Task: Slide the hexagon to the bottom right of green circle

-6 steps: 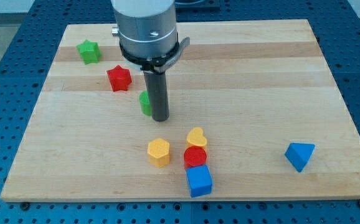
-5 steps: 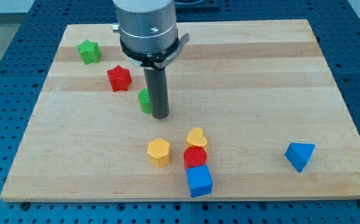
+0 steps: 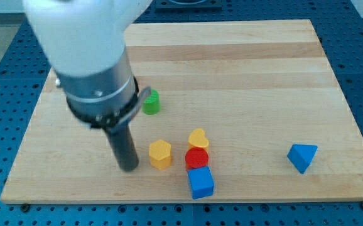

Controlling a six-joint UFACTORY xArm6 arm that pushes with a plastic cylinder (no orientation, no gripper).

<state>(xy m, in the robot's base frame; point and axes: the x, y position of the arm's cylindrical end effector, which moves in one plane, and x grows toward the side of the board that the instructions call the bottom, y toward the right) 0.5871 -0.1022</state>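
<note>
- Right now my tip sits on the board just to the view's left of the yellow hexagon, close beside it; whether the two touch cannot be told from this angle.
- It is a bare rod with no jaws, so it holds nothing and can only shove.
- The hexagon lies below the green circle and only slightly to its right, with clear wood between them.
- Judging from that, a good push would run toward the view's right and a little upward, so the hexagon ends lower right of the circle rather than straight under it.
- Pressing squarely on a flat side should keep the block from spinning off the rod.
- What stands in the way: the yellow heart and the red circle sit right beside the hexagon's right side, with a blue cube below them. A flat rightward push would likely ram that cluster.
- A blue triangular block stands well apart at the right, no bother.
</note>
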